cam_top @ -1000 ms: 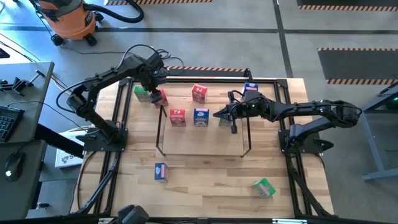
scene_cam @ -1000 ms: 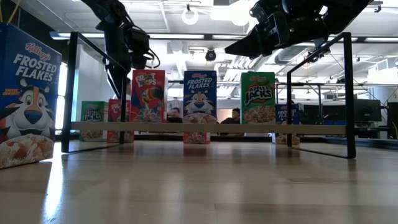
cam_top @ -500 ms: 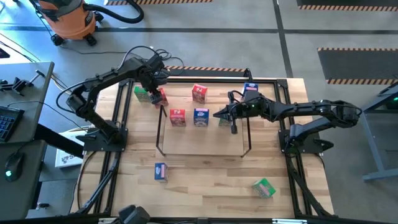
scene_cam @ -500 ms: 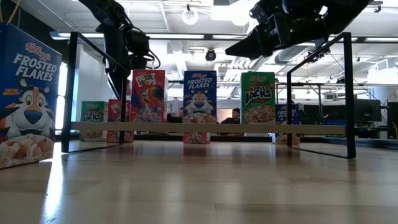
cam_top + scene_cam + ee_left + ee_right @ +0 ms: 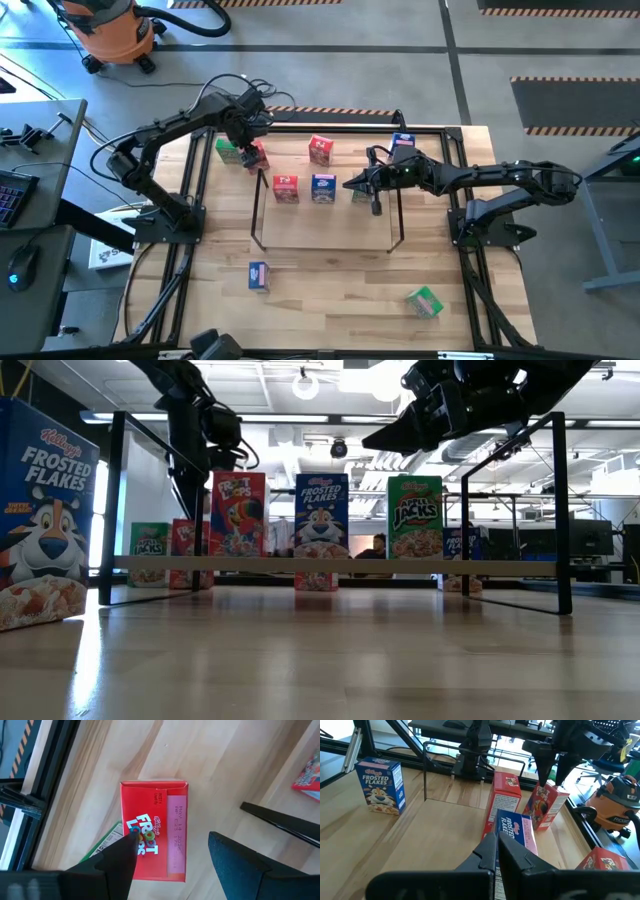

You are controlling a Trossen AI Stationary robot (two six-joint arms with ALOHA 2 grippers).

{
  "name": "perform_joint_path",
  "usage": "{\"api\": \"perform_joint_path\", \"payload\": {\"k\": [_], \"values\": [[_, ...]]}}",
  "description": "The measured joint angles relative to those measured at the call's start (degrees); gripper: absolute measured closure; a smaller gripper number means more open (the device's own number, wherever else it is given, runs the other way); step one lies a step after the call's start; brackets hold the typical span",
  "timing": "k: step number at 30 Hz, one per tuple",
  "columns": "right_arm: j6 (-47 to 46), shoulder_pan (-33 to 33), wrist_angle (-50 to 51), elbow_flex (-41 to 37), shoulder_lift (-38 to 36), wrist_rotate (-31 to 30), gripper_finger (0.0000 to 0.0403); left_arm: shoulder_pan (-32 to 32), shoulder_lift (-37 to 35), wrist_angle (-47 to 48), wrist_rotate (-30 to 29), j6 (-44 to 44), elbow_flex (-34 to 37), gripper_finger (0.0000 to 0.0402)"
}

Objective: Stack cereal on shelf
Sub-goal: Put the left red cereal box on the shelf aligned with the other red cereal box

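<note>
I see three cereal boxes standing in a row on the shelf (image 5: 262,212). My left end effector (image 5: 170,865) hangs spread apart over a red box (image 5: 154,830) behind the shelf's left end. My right end effector (image 5: 497,851), clenched empty, hovers above the green box (image 5: 415,517).

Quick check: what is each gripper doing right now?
Left gripper: open, fingers straddling the red Froot Loops box.
Right gripper: shut, empty, above the shelf.
</note>
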State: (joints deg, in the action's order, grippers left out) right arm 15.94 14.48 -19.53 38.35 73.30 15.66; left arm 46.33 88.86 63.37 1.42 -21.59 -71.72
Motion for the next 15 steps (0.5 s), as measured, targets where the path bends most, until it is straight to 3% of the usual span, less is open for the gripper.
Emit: {"api": "perform_joint_path", "payload": {"k": [15], "values": [[0.0, 0.0, 0.0, 0.0, 0.0, 0.0, 0.0403, 0.0, 0.0, 0.4, 0.6, 1.9, -0.1, 0.0146]]}}
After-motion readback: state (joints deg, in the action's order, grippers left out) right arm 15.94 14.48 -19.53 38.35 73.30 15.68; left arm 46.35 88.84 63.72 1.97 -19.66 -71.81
